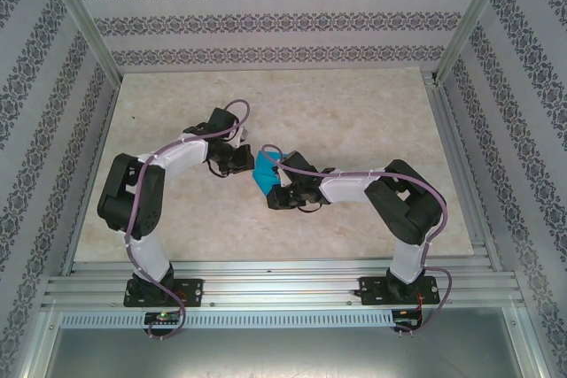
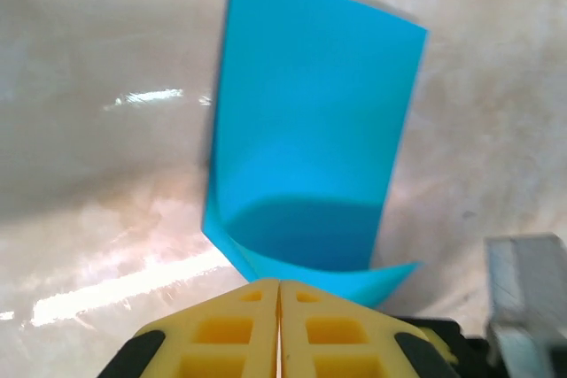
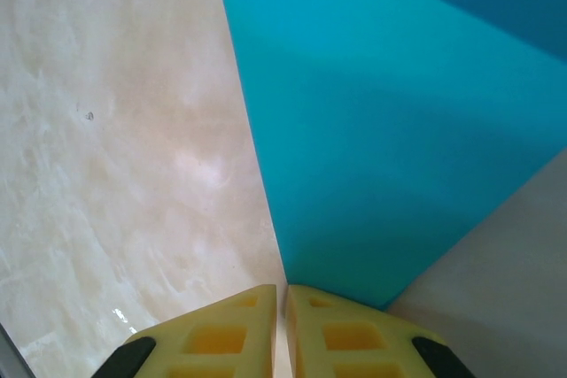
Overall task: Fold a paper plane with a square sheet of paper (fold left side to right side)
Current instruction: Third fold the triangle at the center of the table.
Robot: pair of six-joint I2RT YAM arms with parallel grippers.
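Mid-table between both arms, the square sheet of paper (image 1: pixel 263 174) bent up, left gripper (image 2: pixel 280 286) jaws pressed shut beside its curled edge, right gripper (image 3: pixel 285 289) jaws pinching its corner.

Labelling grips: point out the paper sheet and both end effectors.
paper sheet (image 2: pixel 310 112): left wrist view, flat middle.
left end effector (image 2: pixel 279 286): left wrist view, fingertip seam.
right end effector (image 3: pixel 285 289): right wrist view, fingertip seam.

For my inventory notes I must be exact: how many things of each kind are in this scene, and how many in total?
cyan-blue paper sheet: 1
robot arms, the left arm and the right arm: 2
Total: 3
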